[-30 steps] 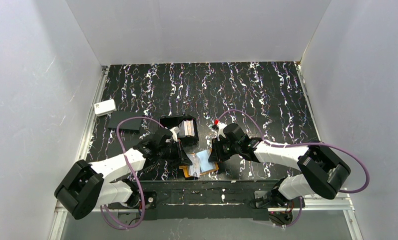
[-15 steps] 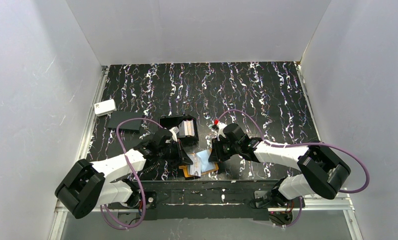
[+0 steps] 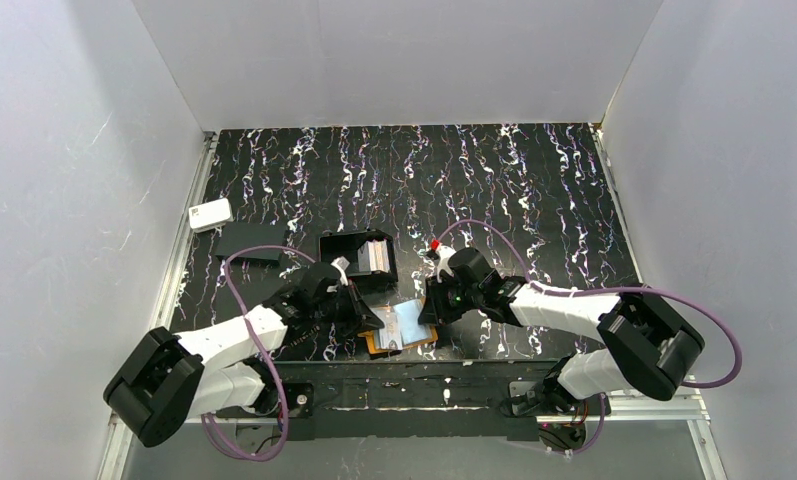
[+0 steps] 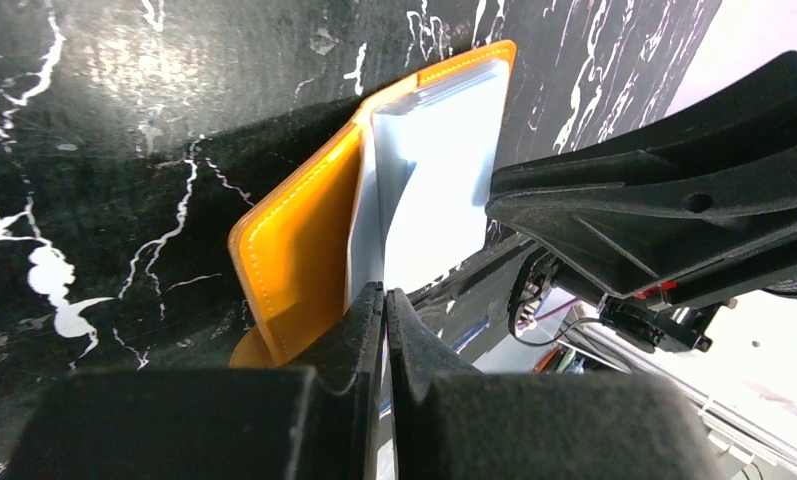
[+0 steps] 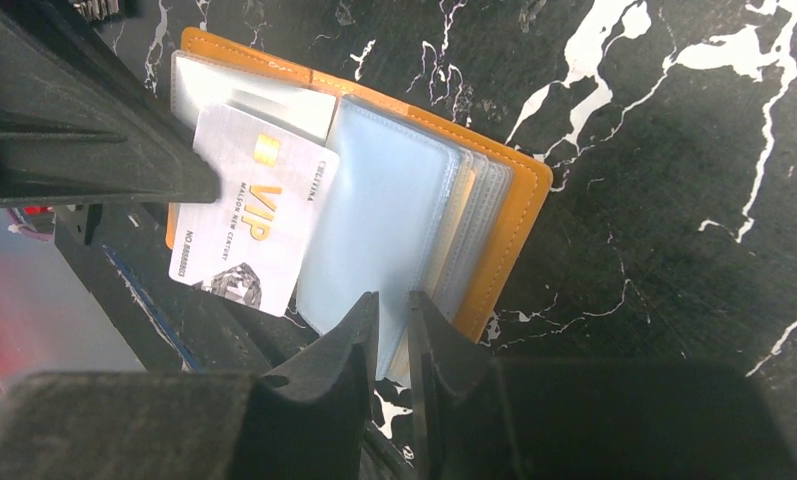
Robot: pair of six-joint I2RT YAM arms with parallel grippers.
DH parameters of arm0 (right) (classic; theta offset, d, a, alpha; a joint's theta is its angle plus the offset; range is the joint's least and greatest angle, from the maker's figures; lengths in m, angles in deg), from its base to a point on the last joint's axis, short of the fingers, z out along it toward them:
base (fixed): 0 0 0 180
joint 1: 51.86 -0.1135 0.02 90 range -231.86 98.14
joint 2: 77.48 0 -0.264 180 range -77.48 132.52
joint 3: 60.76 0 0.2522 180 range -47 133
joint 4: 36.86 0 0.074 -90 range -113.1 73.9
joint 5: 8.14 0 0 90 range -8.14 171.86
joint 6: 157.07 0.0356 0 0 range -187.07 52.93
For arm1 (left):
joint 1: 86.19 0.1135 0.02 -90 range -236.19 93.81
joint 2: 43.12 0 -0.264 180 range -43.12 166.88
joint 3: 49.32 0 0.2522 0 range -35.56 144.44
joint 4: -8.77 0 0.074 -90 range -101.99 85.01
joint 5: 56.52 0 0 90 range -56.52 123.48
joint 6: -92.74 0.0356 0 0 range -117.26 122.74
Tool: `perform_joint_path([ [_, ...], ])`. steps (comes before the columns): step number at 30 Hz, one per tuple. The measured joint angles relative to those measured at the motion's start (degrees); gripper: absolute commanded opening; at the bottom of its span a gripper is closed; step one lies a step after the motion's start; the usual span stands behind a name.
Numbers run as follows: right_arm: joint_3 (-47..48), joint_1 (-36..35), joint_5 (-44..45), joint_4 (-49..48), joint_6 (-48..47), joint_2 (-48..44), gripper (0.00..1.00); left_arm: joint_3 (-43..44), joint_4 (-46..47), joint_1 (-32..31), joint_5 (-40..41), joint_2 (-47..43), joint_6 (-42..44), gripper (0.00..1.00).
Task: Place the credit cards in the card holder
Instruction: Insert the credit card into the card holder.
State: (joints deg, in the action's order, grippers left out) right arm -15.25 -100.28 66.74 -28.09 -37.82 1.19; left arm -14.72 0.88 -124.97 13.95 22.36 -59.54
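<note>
Lower centre of the overhead view, by the near edge of the black marbled table (image 3: 494, 180): the orange card holder (image 5: 499, 225) lies open between the two arms, its pale see-through pockets fanned out. The left gripper (image 4: 385, 295) comes in from the left of the frame, fingers pressed together at the holder's left side, where they meet the long edge of a white credit card (image 5: 254, 220) printed "VIP". The card's upper part lies uncovered on top of a clear pocket, while its lower end sticks out toward the bottom left of the right wrist view. The right gripper (image 5: 392, 305) reaches in from the right, fingers drawn close with only a narrow gap, pinching the edge of the clear pocket leaves. Just beyond, above and left of the holder, a black box tray (image 3: 334, 245) holds a stack of cards (image 3: 374, 256) standing on edge. Farther left lies a flat black rectangle (image 3: 249, 243), and past it, by the left wall, a white rounded box (image 3: 210, 214).
</note>
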Motion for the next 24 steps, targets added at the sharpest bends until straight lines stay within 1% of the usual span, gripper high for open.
perform_joint_path([
  [5,-0.55,0.04,0.0,0.07,0.13,-0.63,0.26,-1.01,0.92,0.04,1.16,-0.44,-0.96,0.0],
  [15,-0.9,0.31,0.39,0.74,0.11,-0.63,0.25,-1.77,7.19,0.04,0.83,1.62,-1.81,0.0],
  [24,-0.92,0.31,0.17,0.72,0.11,-0.61,0.28,-2.62,9.66,0.09,0.85,2.4,0.61,0.0],
])
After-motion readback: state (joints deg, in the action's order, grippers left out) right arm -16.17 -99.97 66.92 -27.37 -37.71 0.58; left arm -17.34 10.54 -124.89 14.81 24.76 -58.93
